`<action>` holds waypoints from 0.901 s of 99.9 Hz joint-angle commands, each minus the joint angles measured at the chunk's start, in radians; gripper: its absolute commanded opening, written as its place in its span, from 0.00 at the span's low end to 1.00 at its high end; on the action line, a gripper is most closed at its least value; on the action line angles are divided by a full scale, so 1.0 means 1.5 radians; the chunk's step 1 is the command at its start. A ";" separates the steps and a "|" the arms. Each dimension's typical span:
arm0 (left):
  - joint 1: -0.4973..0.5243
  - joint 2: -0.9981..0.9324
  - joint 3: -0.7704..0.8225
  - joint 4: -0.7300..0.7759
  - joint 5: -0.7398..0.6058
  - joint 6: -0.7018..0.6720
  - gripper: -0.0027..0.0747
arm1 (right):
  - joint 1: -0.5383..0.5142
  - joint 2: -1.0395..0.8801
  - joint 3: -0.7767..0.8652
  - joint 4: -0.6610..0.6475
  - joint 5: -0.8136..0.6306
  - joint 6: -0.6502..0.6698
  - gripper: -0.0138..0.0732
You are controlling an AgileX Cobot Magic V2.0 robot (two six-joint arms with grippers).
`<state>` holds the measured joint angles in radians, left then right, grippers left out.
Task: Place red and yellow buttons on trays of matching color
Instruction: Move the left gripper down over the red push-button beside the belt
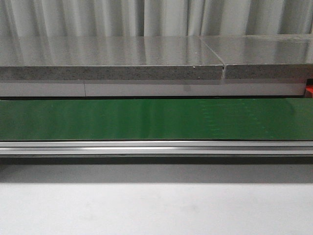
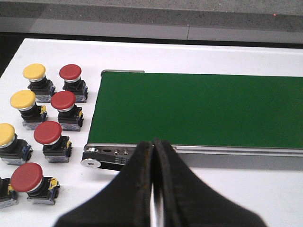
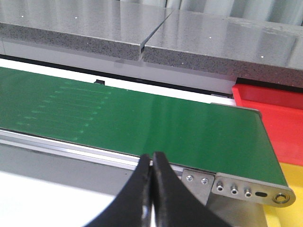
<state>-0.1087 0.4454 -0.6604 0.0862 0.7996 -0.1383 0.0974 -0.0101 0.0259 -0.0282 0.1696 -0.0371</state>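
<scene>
Red buttons and yellow buttons wait at left frame beside the conveyor belt; both the left gripper and right gripper are clenched empty. The red tray and, seemingly, a yellow tray sit at right.

Four red buttons and three yellow buttons stand upright on the table. Red tray and yellow tray adjoin.

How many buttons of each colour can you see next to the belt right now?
Red buttons: 4
Yellow buttons: 3
Partly cut off at the left wrist view's edge, colour hidden: 1
Total: 8
</scene>
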 commanded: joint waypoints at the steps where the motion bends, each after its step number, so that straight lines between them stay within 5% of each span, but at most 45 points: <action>1: 0.000 0.017 -0.023 -0.004 -0.037 -0.007 0.01 | -0.001 -0.010 -0.006 -0.007 -0.055 -0.004 0.08; 33: 0.000 0.019 -0.023 -0.002 -0.035 -0.007 0.04 | -0.001 -0.010 -0.006 -0.007 -0.055 -0.004 0.08; 45: 0.000 0.019 -0.023 -0.002 -0.034 -0.007 0.25 | -0.001 -0.010 -0.006 -0.007 -0.055 -0.004 0.08; 58: 0.000 0.019 -0.023 -0.002 -0.033 -0.007 0.70 | -0.001 -0.010 -0.006 -0.007 -0.055 -0.004 0.08; 65: 0.000 0.019 -0.023 -0.003 -0.032 -0.007 0.86 | -0.001 -0.010 -0.006 -0.007 -0.055 -0.004 0.08; 76: 0.000 0.019 -0.023 -0.004 -0.027 -0.030 0.90 | -0.001 -0.010 -0.006 -0.007 -0.055 -0.004 0.08; 90: 0.000 0.026 -0.023 0.084 0.013 -0.198 0.84 | -0.001 -0.010 -0.006 -0.007 -0.055 -0.004 0.08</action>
<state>-0.1087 0.4628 -0.6604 0.1218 0.8468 -0.2908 0.0974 -0.0101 0.0259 -0.0282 0.1696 -0.0371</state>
